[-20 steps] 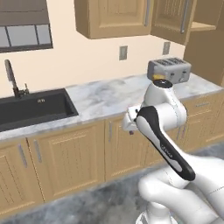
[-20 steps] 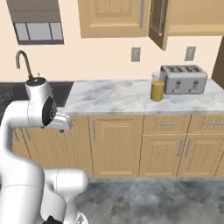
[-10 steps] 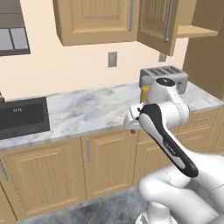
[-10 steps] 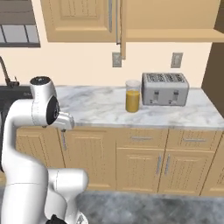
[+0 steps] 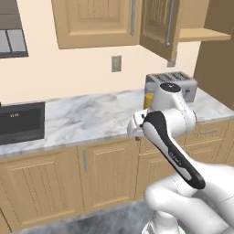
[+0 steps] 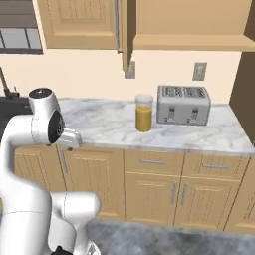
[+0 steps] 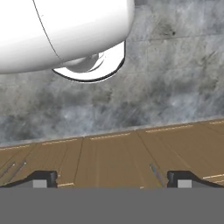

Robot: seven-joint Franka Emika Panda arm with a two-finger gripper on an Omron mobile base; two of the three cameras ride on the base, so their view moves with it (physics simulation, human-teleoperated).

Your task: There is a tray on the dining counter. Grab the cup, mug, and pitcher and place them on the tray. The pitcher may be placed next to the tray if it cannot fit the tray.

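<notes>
The pitcher [image 6: 144, 113] is a clear glass cylinder with orange juice in its lower half. It stands upright on the marble worktop [image 6: 99, 122], just left of a silver toaster [image 6: 183, 104]. In the left base view the pitcher [image 5: 149, 99] peeks out from behind my folded arm. My gripper [image 7: 111, 179] points down at the grey floor and the wooden cabinet fronts; its jaws stand wide apart and hold nothing. It is well short of the pitcher. The tray, cup, mug and dining counter are out of view.
A black sink [image 5: 20, 121] is set into the worktop at the far left, with its faucet [image 6: 6, 84] beside it. Wall cabinets hang above, one door [image 5: 157, 23] swung open over the toaster [image 5: 183, 84]. Drawers and cabinet doors [image 6: 154, 194] line the front below.
The base has driven right along the worktop, so the whole picture has shifted left. Sink now at the left edge, pitcher and toaster larger and more central. Arm pose unchanged, gripper still open.
</notes>
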